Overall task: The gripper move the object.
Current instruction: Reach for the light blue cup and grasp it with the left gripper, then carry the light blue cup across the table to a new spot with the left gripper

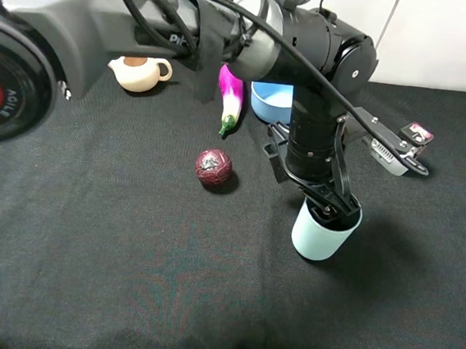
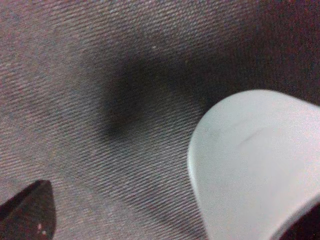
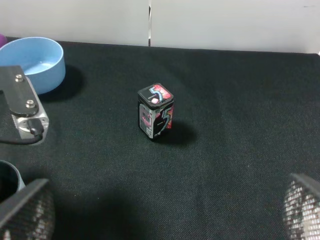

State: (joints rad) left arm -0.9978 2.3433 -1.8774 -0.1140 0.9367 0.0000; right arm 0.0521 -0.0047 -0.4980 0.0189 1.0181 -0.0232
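Covering cup [image 1: 319,237] rim — jaws, grip unclear

Tall pale teal plastic cup [image 1: 319,239], handleless & slightly tapered, is standing upright on the black cloth, lower right of centre in ext. high view, w/ its rim partly hidden. Large black gripper [image 1: 333,210] w/ black jaws & grey-white attachment is pointing straight down onto it from upper centre, tips sitting at rim level. In L wrist view the jaws are gaping wide: one dark finger [image 2: 29,212] is sitting well apart from the cup's pale wall, cloth showing between.
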